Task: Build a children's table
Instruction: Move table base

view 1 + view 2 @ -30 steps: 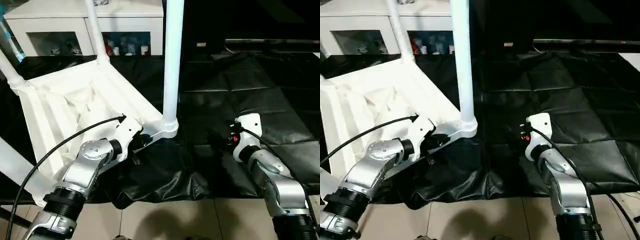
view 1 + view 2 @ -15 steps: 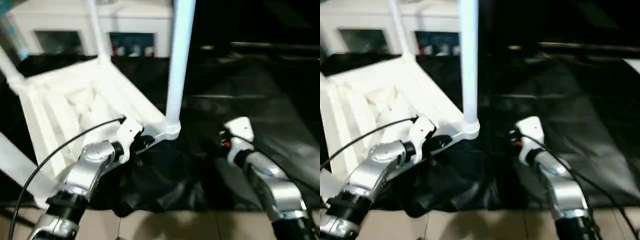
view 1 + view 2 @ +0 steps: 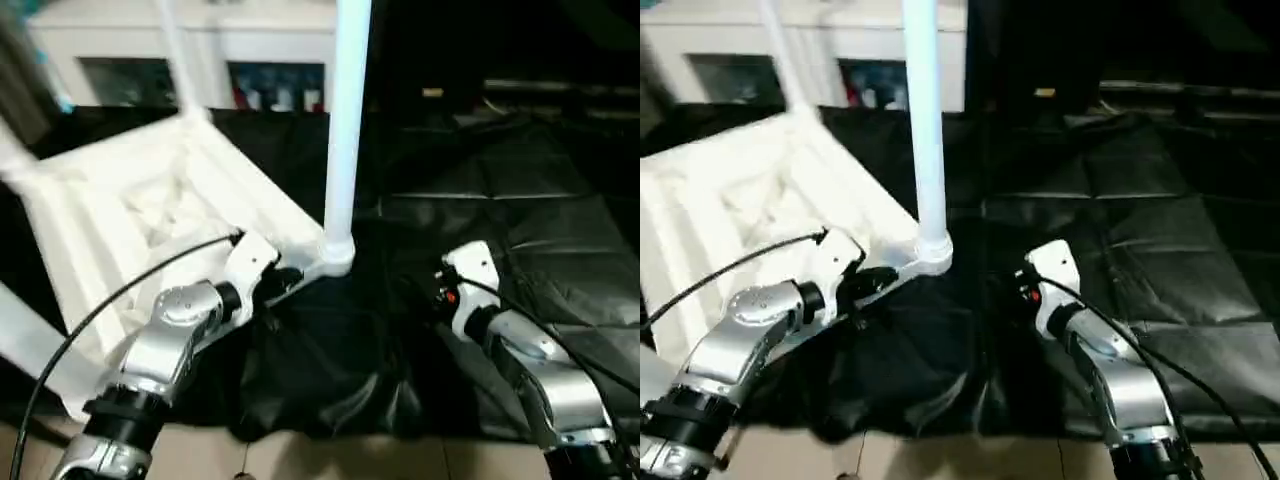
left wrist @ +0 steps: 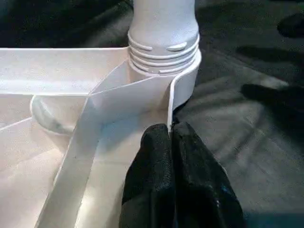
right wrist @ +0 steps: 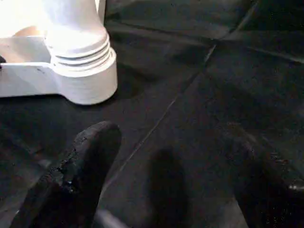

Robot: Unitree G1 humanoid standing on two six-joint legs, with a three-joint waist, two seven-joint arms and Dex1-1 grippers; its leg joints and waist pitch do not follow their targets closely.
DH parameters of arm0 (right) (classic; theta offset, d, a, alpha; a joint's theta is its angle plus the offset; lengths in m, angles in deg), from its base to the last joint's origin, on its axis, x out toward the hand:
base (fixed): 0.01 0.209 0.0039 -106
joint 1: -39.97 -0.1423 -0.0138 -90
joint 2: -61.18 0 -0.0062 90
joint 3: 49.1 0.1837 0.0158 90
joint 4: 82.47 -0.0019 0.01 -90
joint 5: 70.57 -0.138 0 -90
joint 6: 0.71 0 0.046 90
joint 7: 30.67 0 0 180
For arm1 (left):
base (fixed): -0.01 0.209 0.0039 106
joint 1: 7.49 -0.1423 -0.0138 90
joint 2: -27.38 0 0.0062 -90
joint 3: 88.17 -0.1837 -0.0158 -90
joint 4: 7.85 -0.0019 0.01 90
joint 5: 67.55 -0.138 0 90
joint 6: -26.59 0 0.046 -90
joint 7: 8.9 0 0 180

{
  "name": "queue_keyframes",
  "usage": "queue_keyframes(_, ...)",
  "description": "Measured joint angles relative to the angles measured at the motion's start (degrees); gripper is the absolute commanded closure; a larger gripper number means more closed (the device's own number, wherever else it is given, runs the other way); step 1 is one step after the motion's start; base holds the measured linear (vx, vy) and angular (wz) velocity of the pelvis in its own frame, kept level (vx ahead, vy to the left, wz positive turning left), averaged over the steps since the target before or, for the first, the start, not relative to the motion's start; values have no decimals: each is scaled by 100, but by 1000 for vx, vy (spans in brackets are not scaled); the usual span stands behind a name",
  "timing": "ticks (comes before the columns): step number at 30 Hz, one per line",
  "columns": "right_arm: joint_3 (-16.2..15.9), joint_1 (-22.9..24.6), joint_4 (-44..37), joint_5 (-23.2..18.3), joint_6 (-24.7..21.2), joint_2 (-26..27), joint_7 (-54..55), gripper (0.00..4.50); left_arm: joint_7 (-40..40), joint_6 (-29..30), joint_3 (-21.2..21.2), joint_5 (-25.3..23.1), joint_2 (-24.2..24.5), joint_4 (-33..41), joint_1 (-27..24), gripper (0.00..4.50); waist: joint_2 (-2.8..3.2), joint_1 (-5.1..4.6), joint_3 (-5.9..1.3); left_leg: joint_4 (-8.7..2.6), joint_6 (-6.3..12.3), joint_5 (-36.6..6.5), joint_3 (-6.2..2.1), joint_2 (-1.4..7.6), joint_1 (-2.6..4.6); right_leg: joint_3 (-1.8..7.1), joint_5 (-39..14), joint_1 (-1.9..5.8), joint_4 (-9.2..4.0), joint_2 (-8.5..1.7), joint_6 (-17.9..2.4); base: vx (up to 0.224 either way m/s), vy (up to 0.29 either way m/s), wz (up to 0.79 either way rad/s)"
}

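Pinching tabletop (image 4: 61, 71) rim beside corner leg (image 3: 345, 130) with left hand (image 4: 171, 142); right hand (image 5: 161, 156) gaping wide, empty. Advising: bracing rim while seating leg.

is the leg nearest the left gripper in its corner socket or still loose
In. The leg stands upright, its ribbed flared end seated in the round corner socket of the upturned tabletop. How firmly it is seated, cannot tell.

Dim room, motion-blurred head views, bright glare on white plastic

a black sheet (image 3: 520, 200) carries the upturned white tabletop (image 3: 150, 215).
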Motion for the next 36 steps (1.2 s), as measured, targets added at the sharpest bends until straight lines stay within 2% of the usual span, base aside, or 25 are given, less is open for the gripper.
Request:
queue_keyframes(2,0,44,0,4,3,0,5,80,12,7,-25,-5,-9,-5,-45,445,-2,2,4,-5,-12,4,28,5,43,30,8,23,6,-1,0,-107,-4,-1)
queue_keyframes(4,-27,44,-6,33,2,-10,-11,80,12,33,-25,-5,-19,-10,-45,445,-7,-8,8,-9,-28,17,35,2,46,55,33,12,2,2,40,-107,6,-2)
queue_keyframes(5,-48,72,-31,58,1,-61,-37,80,14,50,-26,-3,-50,-10,-39,445,5,-45,11,-8,3,57,-92,-58,-37,-83,57,49,-15,-69,75,-113,8,-1)
queue_keyframes(7,-83,71,-42,80,0,-103,-69,80,23,58,-31,-1,-74,-10,-40,445,8,-150,11,-8,42,85,-271,-121,-132,-322,76,101,-69,-153,80,-82,0,36)
queue_keyframes(8,-108,68,-49,96,1,-101,-68,80,37,61,-49,2,-75,-7,-39,445,10,-172,12,-7,44,87,-348,-131,-188,-434,76,124,-89,-187,80,-66,-7,48)
queue_keyframes(9,-117,67,-54,97,3,-86,-62,80,47,61,-62,3,-74,-7,-40,445,23,-199,20,-1,42,86,-391,-140,-220,-540,68,164,-111,-220,94,-50,-19,49)
queue_keyframes(10,-125,67,-53,97,5,-65,-58,80,60,61,-70,5,-73,-8,-41,445,36,-240,30,-5,39,83,-380,-111,-169,-559,59,200,-146,-201,106,-14,-26,28)
queue_keyframes(11,-119,38,-57,89,10,-5,-41,80,67,76,-70,5,-60,-9,-68,445,34,-235,48,-31,24,73,-323,-60,-87,-525,59,240,-174,-185,106,-14,-26,28)
queue_keyframes(14,-61,-25,-50,44,8,54,78,80,61,129,-52,5,-27,-10,-72,445,90,-313,112,-60,-14,42,-282,-33,68,-537,54,383,-262,-175,110,0,0,0)
queue_keyframes(15,-11,-41,-25,47,8,47,122,80,47,137,-41,5,-26,-10,-72,445,91,-334,123,-74,-14,42,-273,-32,99,-530,54,430,-279,-174,110,0,0,0)
queue_keyframes(17,71,-71,21,53,8,21,177,80,7,156,-18,5,-24,-10,-72,445,84,-411,132,-76,-14,42,-263,-33,131,-518,53,454,-293,-174,111,0,0,0)
queue_keyframes(19,106,-70,32,54,8,14,202,80,-4,161,-11,5,-25,-11,-72,445,83,-470,132,-77,-14,42,-242,-34,138,-502,48,458,-299,-176,119,26,5,-1)
queue_keyframes(23,133,-70,37,54,8,18,243,80,5,160,-11,53,-68,-9,-70,445,85,-477,118,-78,-12,43,-193,-33,126,-464,26,461,-300,-172,155,68,8,0)
queue_keyframes(26,118,-70,36,81,9,0,249,80,6,160,-11,97,-70,-2,-57,445,104,-475,90,-86,11,31,-173,-32,131,-336,11,464,-295,-119,130,102,-7,8)
queue_keyframes(27,24,-58,34,183,20,-75,218,80,12,162,-14,100,-75,-2,-54,445,138,-448,62,-80,69,20,-204,-69,57,-380,-22,510,-339,-124,158,94,8,19)
queue_keyframes(28,-36,-30,29,254,42,-157,172,80,20,162,-26,103,-96,5,-34,445,165,-454,34,-72,151,29,-256,-85,-10,-479,-30,537,-398,-139,181,101,20,40)
queue_keyframes(29,-66,9,29,298,80,-208,137,80,43,161,-38,111,-114,35,-24,445,168,-473,31,-64,272,18,-315,-118,-75,-618,-56,594,-455,-184,235,101,20,40)
queue_keyframes(31,-98,42,29,294,96,-163,135,80,92,157,-43,117,-114,81,-24,445,170,-470,25,-52,335,-16,-402,-152,-122,-740,-107,695,-533,-195,289,151,-7,58)
queue_keyframes(32,-101,31,23,268,96,-58,150,80,106,156,-42,116,-91,94,-23,445,173,-502,14,-70,355,-36,-463,-166,-55,-735,-175,707,-519,-174,245,174,-14,57)
queue_keyframes(33,-147,-27,22,247,94,33,149,80,116,153,-23,117,-28,98,-41,445,145,-486,10,-88,317,-61,-449,-193,20,-575,-299,572,-239,-148,-28,196,-63,19)
queue_keyframes(34,-191,-84,7,217,94,105,148,80,112,158,-13,110,32,82,-37,445,132,-529,2,-75,286,-92,-454,-249,83,-424,-373,439,86,-106,-157,143,-82,-8)
queue_keyframes(35,-214,-95,-15,215,95,98,147,80,92,181,1,102,102,64,-38,445,74,-535,-21,-74,316,-143,-452,-340,164,-203,-406,223,384,-55,-136,143,-82,-8)
queue_keyframes(36,-210,-94,-19,220,101,51,147,80,78,198,29,96,133,49,-38,445,16,-546,-32,-72,305,-175,-435,-422,220,-76,-407,87,395,-21,-128,79,-89,-10)
